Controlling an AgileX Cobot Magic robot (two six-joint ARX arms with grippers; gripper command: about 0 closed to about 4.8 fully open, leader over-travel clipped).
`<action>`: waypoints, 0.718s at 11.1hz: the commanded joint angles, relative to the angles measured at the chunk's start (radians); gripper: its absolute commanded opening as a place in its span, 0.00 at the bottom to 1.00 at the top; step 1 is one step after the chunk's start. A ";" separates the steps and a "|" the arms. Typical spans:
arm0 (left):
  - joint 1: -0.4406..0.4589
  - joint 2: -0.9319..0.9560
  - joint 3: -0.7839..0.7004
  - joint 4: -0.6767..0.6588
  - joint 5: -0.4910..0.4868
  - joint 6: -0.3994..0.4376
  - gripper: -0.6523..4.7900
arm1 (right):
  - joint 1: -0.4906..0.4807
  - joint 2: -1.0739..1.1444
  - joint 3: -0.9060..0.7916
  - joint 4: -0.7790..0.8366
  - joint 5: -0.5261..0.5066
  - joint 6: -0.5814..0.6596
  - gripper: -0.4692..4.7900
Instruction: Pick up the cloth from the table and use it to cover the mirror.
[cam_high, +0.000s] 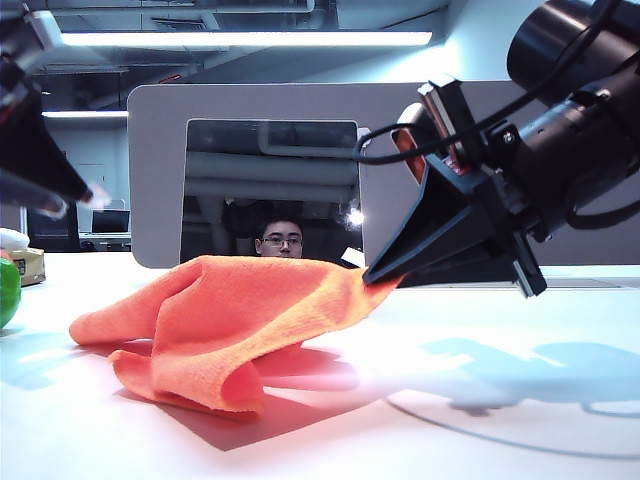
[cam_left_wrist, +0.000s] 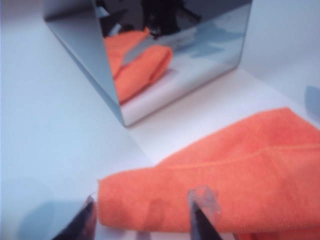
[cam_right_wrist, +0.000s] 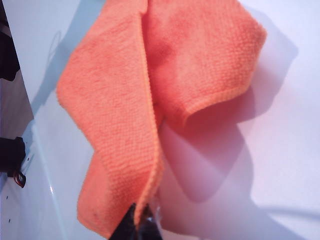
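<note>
Cloth (cam_high: 220, 320) stretched sideways, corner up in right gripper (cam_high: 372, 276)

No text, label, brand, number or sign can be read in any of the three views. The bright orange microfibre cloth (cam_high: 215, 325), the dark-faced upright mirror (cam_high: 270, 190), the grey partition panel (cam_high: 155, 170) and the plain white worktop (cam_high: 520, 400) all show bare surfaces. A small tan box (cam_high: 28, 266) at the worktop's left edge may carry print, but it is too small and blurred to make out. The red-and-black part (cam_high: 440, 130) on the right arm shows no legible marking either.
</note>
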 joint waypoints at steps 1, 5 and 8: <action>-0.001 0.142 0.004 0.079 0.021 0.018 0.56 | 0.000 -0.098 0.003 -0.235 0.240 -0.160 0.08; -0.001 0.221 0.022 0.158 0.150 -0.111 0.43 | 0.001 -0.099 0.003 -0.297 0.281 -0.220 0.08; 0.000 0.290 0.038 0.169 0.215 -0.230 0.43 | 0.001 -0.103 0.003 -0.378 0.330 -0.325 0.08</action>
